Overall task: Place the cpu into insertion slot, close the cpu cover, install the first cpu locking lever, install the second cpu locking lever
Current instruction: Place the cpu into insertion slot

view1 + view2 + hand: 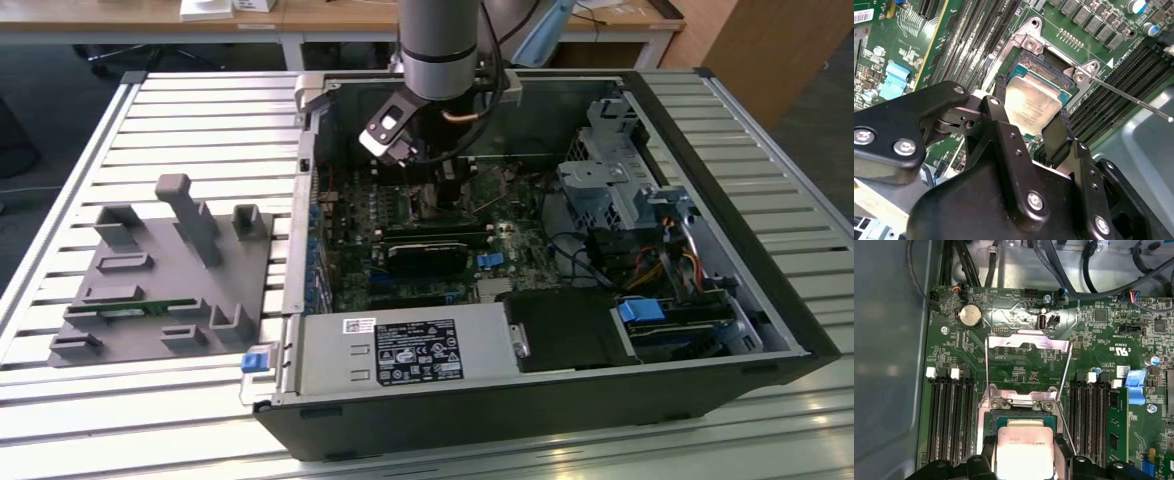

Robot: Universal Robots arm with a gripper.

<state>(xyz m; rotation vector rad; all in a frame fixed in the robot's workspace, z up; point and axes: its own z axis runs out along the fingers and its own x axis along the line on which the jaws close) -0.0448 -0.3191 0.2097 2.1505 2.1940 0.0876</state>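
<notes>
Hanging between the black fingers [997,116] of the end effector [1026,120], the cpu [1031,102] shows its dull silver face just over the insertion slot [1040,62]. The fingers press on two opposite edges, so the end effector is closed on the chip. In the second wrist view part of the slot's dark centre lies uncovered beyond the chip. From that I judge the chip is not seated, though I cannot tell whether it touches the silvery rim.

The chip looks thin, stiff and light. Its smooth metal face would give little purchase, and its underside and the slot's contacts are probably delicate. The bare edges, where it is gripped now, seem the right place to hold it, and it should be kept level rather than tilted.

In the first wrist view the cpu cover [1028,341] stands open beyond the slot, its square window framing green circuit board [1019,375]. A thin metal lever rod [1131,98] juts out from a corner of the slot, unlatched. Long black memory slots [949,415] run along both sides.

The board lies inside an open computer case [754,250]. The case rests on a slatted metal surface [200,110] and takes up most of it toward the exterior view's right edge. A grey fixture block [160,280] sits near the exterior view's left edge, just beside the case.
</notes>
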